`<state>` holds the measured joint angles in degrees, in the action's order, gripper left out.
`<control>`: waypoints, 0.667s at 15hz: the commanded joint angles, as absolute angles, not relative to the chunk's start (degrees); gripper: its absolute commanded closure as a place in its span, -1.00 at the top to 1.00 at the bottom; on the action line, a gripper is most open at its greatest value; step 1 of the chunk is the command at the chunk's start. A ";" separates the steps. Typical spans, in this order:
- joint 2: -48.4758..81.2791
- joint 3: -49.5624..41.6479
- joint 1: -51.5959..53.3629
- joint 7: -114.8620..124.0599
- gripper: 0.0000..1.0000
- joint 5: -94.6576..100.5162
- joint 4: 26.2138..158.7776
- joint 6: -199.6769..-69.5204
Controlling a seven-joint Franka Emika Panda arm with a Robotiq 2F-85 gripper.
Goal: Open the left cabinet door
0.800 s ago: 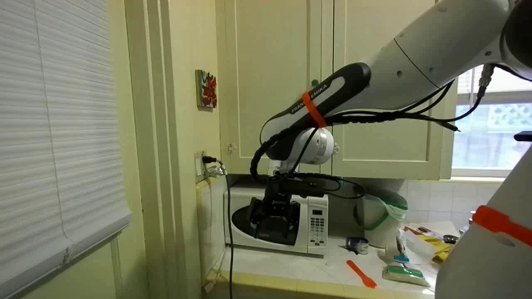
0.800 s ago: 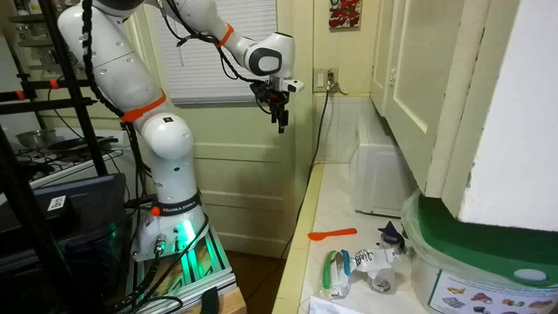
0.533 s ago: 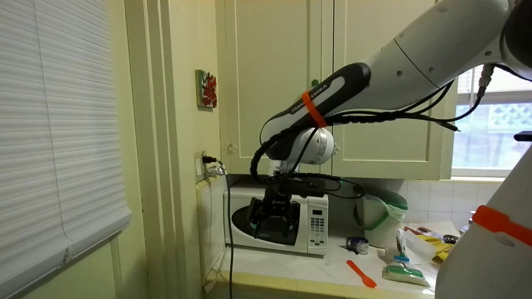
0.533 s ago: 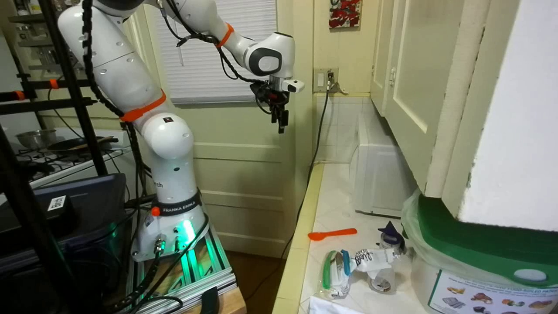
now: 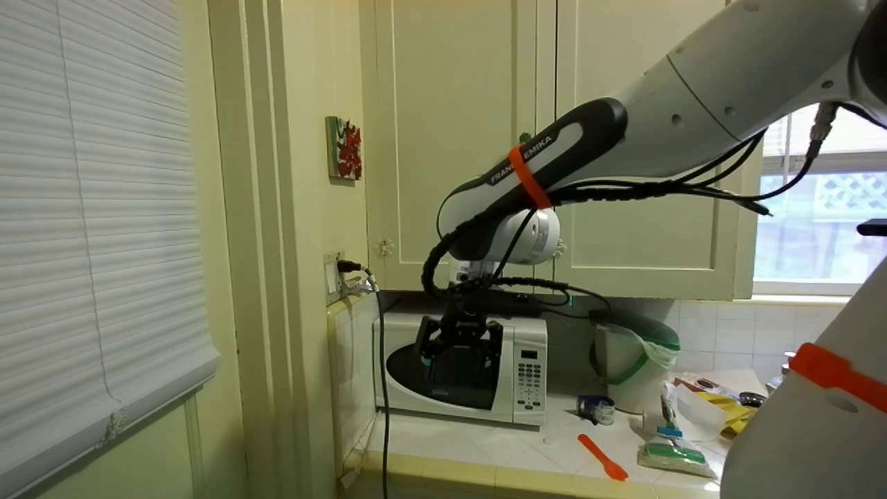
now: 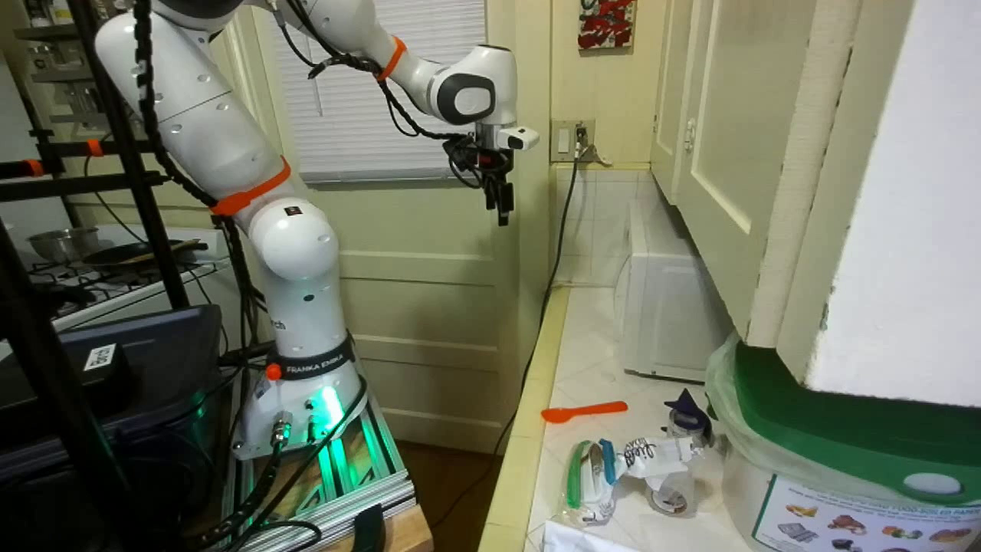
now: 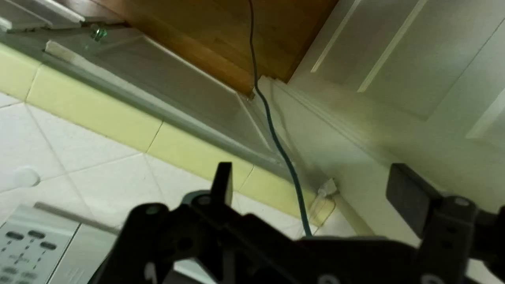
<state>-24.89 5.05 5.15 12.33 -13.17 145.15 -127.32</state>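
1. Left cabinet door [image 5: 454, 132]: cream, panel recessed; mounted closed above the desk [image 6: 586, 337], toward its back edge and walled corner; a knob [image 5: 385, 247] is fitted low on the wall side.
2. Pincer [image 7: 311, 183]: pointed downward, fingers [image 7: 406, 197] spread wide; held well apart from the door.
3. Robot arm [image 6: 291, 238]: "FRANKA EMIKA" is lettered on the base band [image 6: 314, 363]; "FRAN" and "EMIKA" are read on the forearm, parted by an orange strap [image 5: 530, 177].
4. Microwave [image 5: 468, 384]: white; stood beneath the door, near the walled corner; mark below the window too small to be read.
5. Bin [image 6: 843, 448]: green-lidded, stood toward the back edge; label [image 6: 858, 527] printed with food pictures, wording illegible.
6. Spatula [image 6: 586, 412]: orange, laid at the yellow front edge.
7. Packet [image 6: 651, 458]: white; black lettering cannot be made out.
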 commanded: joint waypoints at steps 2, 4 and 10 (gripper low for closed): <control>-38.11 7.41 0.94 19.37 1.00 -6.14 144.32 -125.51; -41.91 8.34 -0.93 20.75 1.00 -3.20 142.28 -125.73; -44.36 9.54 -9.87 23.23 1.00 6.03 133.60 -130.12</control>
